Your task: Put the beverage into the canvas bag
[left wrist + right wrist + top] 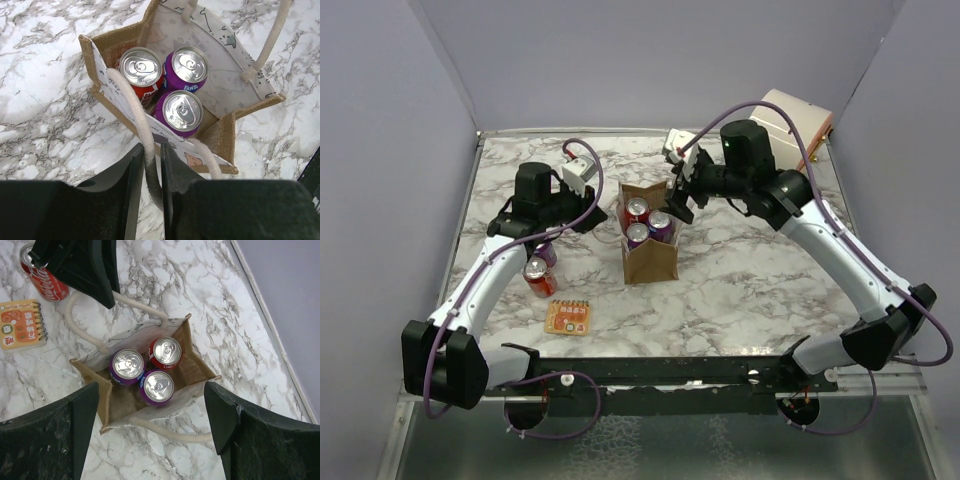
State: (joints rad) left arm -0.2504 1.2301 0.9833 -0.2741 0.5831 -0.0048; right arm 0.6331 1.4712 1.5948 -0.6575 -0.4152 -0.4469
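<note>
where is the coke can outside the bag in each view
top external: Coke can left of the canvas bag, near the orange notebook.
left wrist: not in it.
right wrist: top-left corner, above the notebook.
shared landmark: the canvas bag, in all three views.

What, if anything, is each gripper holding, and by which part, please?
The left gripper pinches the canvas bag by one cream loop handle; the right gripper, open above the bag, holds nothing.
</note>
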